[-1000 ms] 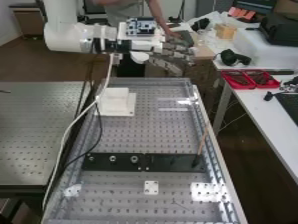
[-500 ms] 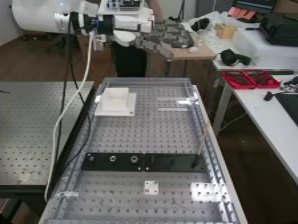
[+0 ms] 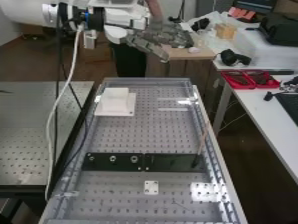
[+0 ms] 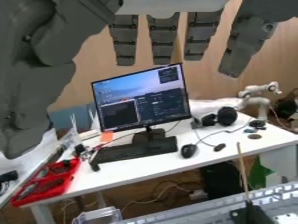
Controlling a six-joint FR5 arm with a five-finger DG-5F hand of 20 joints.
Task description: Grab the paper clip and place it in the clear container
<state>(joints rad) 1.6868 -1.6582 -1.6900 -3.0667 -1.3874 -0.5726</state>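
Note:
In the high view the hand (image 3: 159, 41) is above and beyond the bench's far end, its fingers fairly straight and holding nothing. The wrist view has the hand (image 4: 163, 37) with fingers extended and spread apart, the thumb at one side. A see-through box, which looks like the clear container (image 3: 174, 109), is on the perforated bench near its far right corner; in the wrist view the clear container (image 4: 98, 216) stands by the bench's edge. I cannot make out the paper clip for certain; a thin dark line lies on the bench's near part.
A white block (image 3: 116, 101) sits at the bench's far left. Across the middle runs a black plate (image 3: 120, 161) with round fittings, a thin upright stick (image 3: 203, 140) at its right end. A small white plate (image 3: 151, 187) lies nearer. Red trays (image 3: 249, 80) are on the side table.
The arm and hand have moved up and to the left in the high view, mostly in the first half second, shifting only slightly since. The bench items have stayed put.

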